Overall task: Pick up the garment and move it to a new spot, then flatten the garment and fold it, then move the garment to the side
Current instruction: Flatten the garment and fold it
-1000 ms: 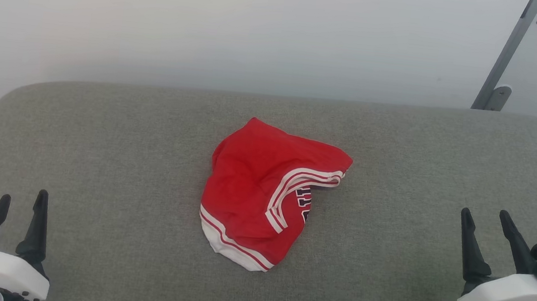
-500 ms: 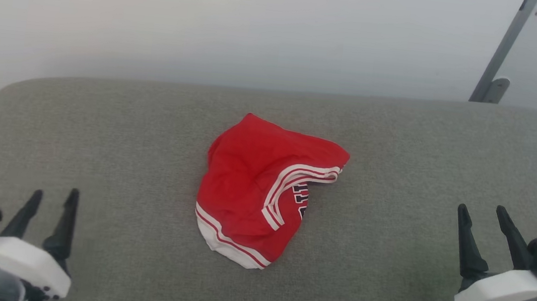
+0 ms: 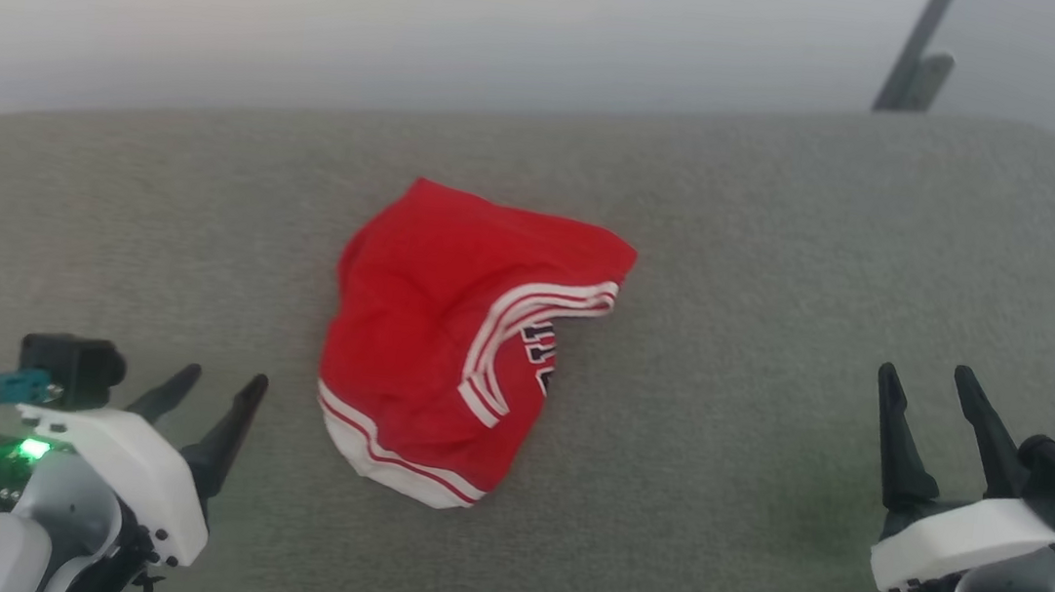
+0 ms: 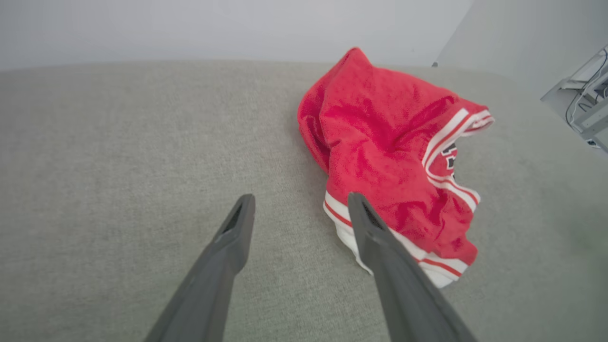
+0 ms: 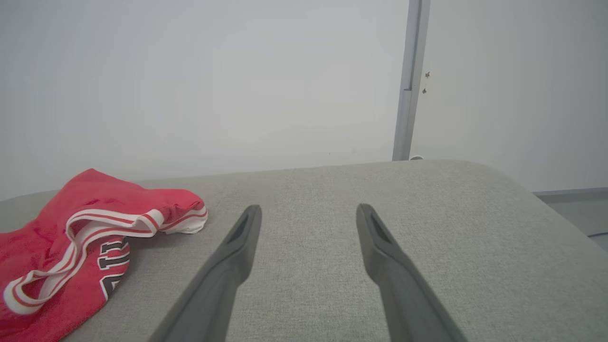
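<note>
You've got the garment [image 3: 453, 347] lying crumpled in a heap at the middle of the grey cushion [image 3: 737, 259], red cloth bunched up, its white-and-red striped hem turned toward the cushion's near edge. A loop of striped trim curls across the top of the heap, and a sliver of black lettering peeks out beneath it on the side facing the cushion's right end. Your left gripper [image 3: 225, 375] hangs over the cushion's near-left part, its 2 dark fingers [image 3: 230, 422] spread wide with nothing between them, angled in toward the cushion's middle. In the left wrist view 1 finger crosses in front of the hem, but from the head view the tips sit near the heap and clear of it. Your right gripper [image 3: 924, 371] sits over the cushion's near-right part, well apart from the cloth, jaws also gaping and empty, fingers aimed at the cushion's far edge. A grey post [image 3: 910, 62] rises just behind the cushion's far-right corner, against a pale wall [image 3: 323, 0].
</note>
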Tool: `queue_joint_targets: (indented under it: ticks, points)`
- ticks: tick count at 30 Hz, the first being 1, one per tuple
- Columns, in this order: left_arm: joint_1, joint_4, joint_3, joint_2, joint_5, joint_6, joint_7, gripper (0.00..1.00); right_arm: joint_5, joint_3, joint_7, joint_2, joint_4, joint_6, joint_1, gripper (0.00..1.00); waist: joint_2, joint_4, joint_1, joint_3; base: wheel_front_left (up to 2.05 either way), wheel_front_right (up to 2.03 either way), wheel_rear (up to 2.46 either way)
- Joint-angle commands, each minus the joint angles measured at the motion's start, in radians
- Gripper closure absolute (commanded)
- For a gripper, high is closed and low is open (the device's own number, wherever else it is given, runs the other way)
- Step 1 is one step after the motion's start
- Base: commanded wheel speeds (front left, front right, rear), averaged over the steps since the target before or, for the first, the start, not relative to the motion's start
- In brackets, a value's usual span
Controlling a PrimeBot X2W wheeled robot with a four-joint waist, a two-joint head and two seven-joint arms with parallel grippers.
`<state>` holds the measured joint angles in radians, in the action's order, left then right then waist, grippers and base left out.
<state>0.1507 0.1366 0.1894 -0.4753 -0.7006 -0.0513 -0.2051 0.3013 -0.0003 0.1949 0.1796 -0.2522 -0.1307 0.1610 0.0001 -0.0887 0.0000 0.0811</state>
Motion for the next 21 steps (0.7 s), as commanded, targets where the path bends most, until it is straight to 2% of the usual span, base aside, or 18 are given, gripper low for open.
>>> queue_joint_targets:
  ticks: [1, 8, 16, 21]
  points:
    - [0.023, -0.004, 0.013, -0.006, -0.018, 0.006, -0.042, 0.00, 0.003, 0.006, 0.012, -0.008, -0.005, 0.000, 0.018, 0.00, -0.0001, -0.037, 0.0000, 0.041, 0.00, 0.00, 0.00]
    - [0.051, 0.005, 0.059, -0.014, -0.018, 0.018, -0.157, 0.00, 0.006, 0.016, 0.030, -0.018, -0.031, 0.000, 0.039, 0.00, -0.0001, -0.069, 0.0000, 0.078, 0.00, 0.00, 0.00]
    - [0.084, 0.024, 0.109, -0.006, -0.038, 0.066, -0.325, 0.00, 0.014, 0.030, 0.050, -0.022, -0.058, 0.000, 0.066, 0.00, -0.0001, -0.089, 0.0000, 0.103, 0.00, 0.00, 0.00]
    - [0.109, 0.024, 0.138, -0.005, -0.029, 0.079, -0.382, 0.00, 0.014, 0.037, 0.056, -0.022, -0.070, 0.000, 0.077, 0.00, -0.0001, -0.092, 0.0000, 0.116, 0.00, 0.00, 0.00]
